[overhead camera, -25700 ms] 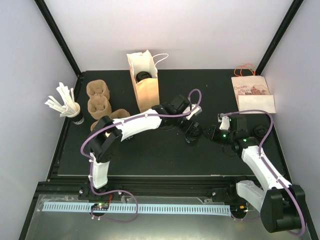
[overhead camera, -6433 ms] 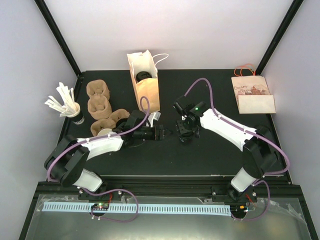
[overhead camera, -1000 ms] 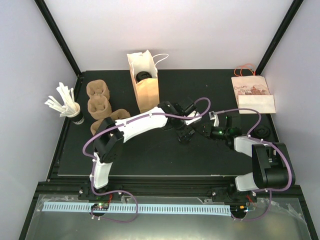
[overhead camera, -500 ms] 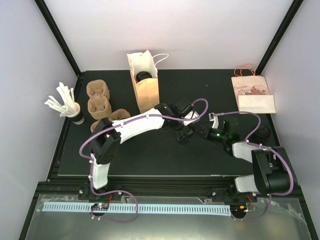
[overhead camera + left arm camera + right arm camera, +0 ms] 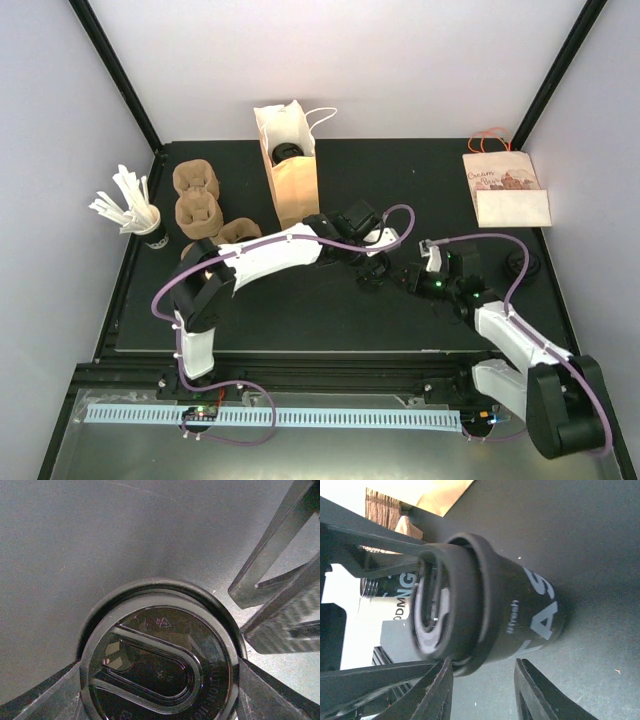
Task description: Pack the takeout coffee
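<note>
The lidded coffee cup (image 5: pixel 520 615) stands upright mid-desk (image 5: pixel 300 310), near the front of the standing paper bag (image 5: pixel 290 170). The left pincer (image 5: pixel 159 695) straddles its lid from above and looks clamped on the rim, though the contact sits at the edge of the wrist view. The right pincer (image 5: pixel 482 680) has its fingers apart just beside the cup (holding nothing). The step in hand is probably the pickup for bagging. Next, the left arm needs a level lift, then a descent through the bag's narrow mouth.
</note>
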Available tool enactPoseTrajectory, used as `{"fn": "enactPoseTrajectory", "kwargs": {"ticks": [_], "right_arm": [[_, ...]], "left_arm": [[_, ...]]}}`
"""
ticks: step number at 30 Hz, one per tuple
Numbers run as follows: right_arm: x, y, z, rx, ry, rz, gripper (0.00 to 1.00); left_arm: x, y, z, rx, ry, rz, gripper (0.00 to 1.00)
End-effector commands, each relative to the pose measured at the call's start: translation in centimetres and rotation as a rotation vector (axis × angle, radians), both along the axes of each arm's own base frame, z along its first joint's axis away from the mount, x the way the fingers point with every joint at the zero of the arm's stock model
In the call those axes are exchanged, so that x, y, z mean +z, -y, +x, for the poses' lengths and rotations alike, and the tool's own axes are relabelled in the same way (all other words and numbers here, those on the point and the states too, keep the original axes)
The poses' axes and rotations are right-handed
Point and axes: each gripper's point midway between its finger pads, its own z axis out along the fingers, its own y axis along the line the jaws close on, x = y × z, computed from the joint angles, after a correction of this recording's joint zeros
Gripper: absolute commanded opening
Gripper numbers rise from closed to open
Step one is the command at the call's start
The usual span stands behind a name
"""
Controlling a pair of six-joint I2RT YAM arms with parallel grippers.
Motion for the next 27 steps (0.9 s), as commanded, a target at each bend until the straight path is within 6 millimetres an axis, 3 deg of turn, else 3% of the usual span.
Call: {"fn": "enactPoseTrajectory", "kwargs": {"ticks": [1,7,10,15,27], "right_arm": [[2.1,0.6,-0.3,0.002,0.015,-0.065,0.36],[5.6,2.7,1.4,-0.062,0.088,-0.021,0.36],[6.3,2.3,1.5,-0.031,0.113,0.022,0.37],[5.3,0.9,1.2,0.035,0.084,0.144,0.34],[1.9,-0.3,-0.7,0.100,0.045,0.165,0.33]], "left_arm": [[-5.4,-2.8,-4.4,-0.089,-0.180,0.167,0.61],[-3.5,-3.3,-5.3,-0.158,-0.171,0.158,0.61],[-3.0,-3.7,-5.9,-0.190,-0.176,0.164,0.62],[-2.7,-4.4,-6.4,-0.265,-0.152,0.186,0.62],[-2.2,-4.7,-6.4,-0.405,-0.031,0.163,0.62]]}}
